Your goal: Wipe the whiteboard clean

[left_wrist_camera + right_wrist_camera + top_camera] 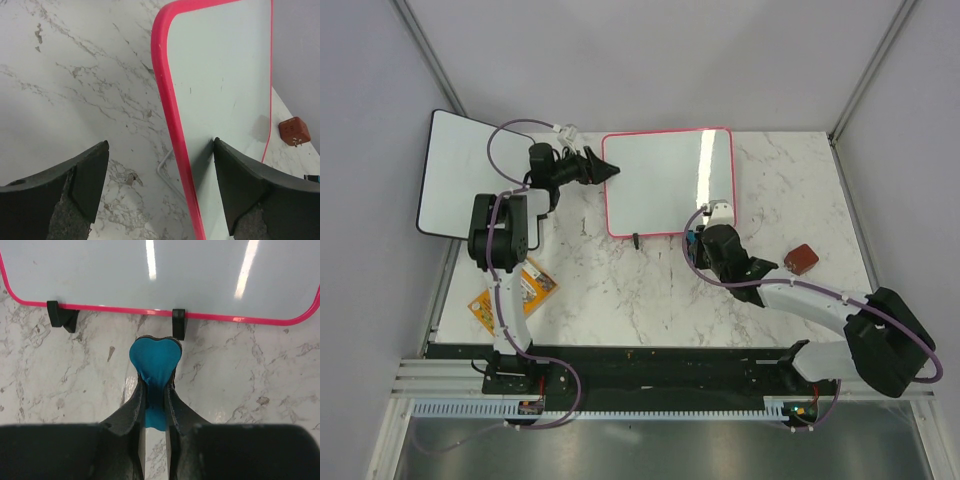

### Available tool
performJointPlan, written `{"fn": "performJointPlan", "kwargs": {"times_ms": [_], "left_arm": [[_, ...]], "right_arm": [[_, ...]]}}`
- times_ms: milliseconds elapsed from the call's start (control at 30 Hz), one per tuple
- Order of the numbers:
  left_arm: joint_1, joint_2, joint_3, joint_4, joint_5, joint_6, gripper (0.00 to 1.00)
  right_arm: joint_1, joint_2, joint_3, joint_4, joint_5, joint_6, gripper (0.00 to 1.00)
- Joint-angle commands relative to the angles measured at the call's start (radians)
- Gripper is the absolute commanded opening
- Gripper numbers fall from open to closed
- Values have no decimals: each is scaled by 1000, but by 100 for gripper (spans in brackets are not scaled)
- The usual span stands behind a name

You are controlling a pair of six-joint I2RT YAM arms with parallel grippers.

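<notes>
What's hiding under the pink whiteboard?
Two small black feet peek out under the whiteboard, standing on the marble table. Whatever lies farther beneath is covered by the board itself.

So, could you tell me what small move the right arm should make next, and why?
Probably open the right gripper to let go of its blue pad. The pad is pinched but hangs over the marble table, just short of the bottom rim beside a black foot. The left gripper stands open astride the left rim, holding nothing.
</notes>
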Motion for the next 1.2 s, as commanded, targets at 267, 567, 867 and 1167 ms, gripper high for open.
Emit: {"fn": "performJointPlan", "kwargs": {"times_ms": [267, 567, 867, 1167], "left_arm": [[-1, -231, -126, -63, -222, 159, 92], [-6, -455, -258, -202, -714, 116, 100], [-33, -590, -487, -218, -981, -14, 100], [-153, -768, -743, -103, -1040, -39, 100]], "right_arm": [[66, -65, -101, 36, -54, 28, 57], [86, -156, -160, -7, 38, 62, 79], [83, -284, -122, -25, 140, -1, 98], [51, -256, -61, 7, 164, -64, 98]]}}
